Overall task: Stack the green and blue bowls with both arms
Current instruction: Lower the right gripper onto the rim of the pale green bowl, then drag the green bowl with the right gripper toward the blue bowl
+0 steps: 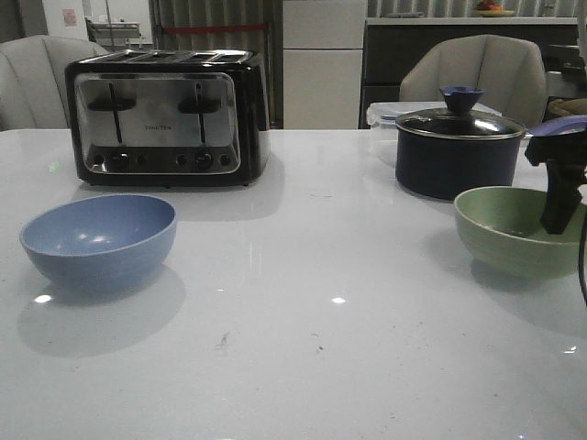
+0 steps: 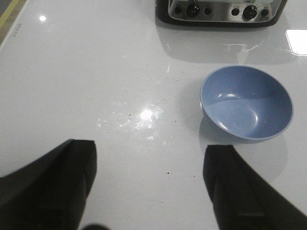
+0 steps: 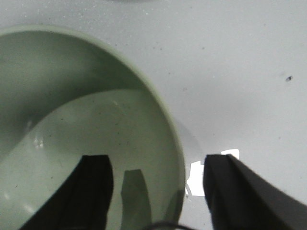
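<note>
The blue bowl (image 1: 99, 240) sits upright on the white table at the left, in front of the toaster; it also shows in the left wrist view (image 2: 246, 103). The green bowl (image 1: 518, 230) sits at the right, in front of the saucepan. My right gripper (image 1: 558, 218) is open and straddles the green bowl's rim (image 3: 172, 143), one finger (image 3: 93, 187) inside the bowl and the other (image 3: 230, 191) outside it. My left gripper (image 2: 149, 179) is open and empty above bare table, short of the blue bowl. The left arm does not show in the front view.
A black and chrome toaster (image 1: 165, 116) stands at the back left. A dark navy lidded saucepan (image 1: 458, 144) stands at the back right, just behind the green bowl, with a clear lidded box (image 1: 383, 116) behind it. Chairs stand beyond the table's far edge.
</note>
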Controlling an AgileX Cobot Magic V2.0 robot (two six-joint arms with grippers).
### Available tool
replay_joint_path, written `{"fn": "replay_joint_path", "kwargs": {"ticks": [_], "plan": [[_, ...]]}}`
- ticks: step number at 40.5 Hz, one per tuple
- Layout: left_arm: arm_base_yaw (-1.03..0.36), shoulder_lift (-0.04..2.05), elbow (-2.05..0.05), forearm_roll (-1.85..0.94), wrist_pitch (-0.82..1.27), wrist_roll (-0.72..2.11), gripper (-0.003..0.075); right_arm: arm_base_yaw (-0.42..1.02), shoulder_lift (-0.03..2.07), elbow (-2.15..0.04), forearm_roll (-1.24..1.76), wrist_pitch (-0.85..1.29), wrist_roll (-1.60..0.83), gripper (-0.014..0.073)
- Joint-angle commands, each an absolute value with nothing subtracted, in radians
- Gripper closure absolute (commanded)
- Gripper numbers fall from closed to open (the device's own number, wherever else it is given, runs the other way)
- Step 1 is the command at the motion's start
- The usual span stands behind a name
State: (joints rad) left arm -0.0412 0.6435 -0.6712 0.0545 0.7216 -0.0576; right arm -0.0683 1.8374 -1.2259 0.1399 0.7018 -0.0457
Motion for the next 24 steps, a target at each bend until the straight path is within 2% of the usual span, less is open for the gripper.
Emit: {"fn": "replay_joint_path", "kwargs": {"ticks": [1, 6, 14, 17, 24], "plan": [[-0.041, 0.654, -0.706, 0.058, 0.646, -0.057, 0.0192, -0.074, 1.811, -1.276, 0.144, 0.693, -0.062, 0.0207], [-0.041, 0.654, -0.706, 0.058, 0.648, -0.057, 0.0192, -0.074, 1.814, -1.285, 0.142, 0.694, -0.062, 0.0356], [-0.041, 0.654, -0.706, 0.058, 0.648, -0.057, 0.0192, -0.074, 1.809, -1.289, 0.142, 0.702, -0.062, 0.0498], [-0.041, 0.654, -0.706, 0.058, 0.648, -0.057, 0.0192, -0.072, 1.793, -1.289, 0.144, 0.704, -0.062, 0.0528], [-0.041, 0.654, -0.706, 0.058, 0.648, -0.057, 0.0192, -0.019, 1.712, -1.289, 0.146, 0.704, -0.062, 0.0528]]}}
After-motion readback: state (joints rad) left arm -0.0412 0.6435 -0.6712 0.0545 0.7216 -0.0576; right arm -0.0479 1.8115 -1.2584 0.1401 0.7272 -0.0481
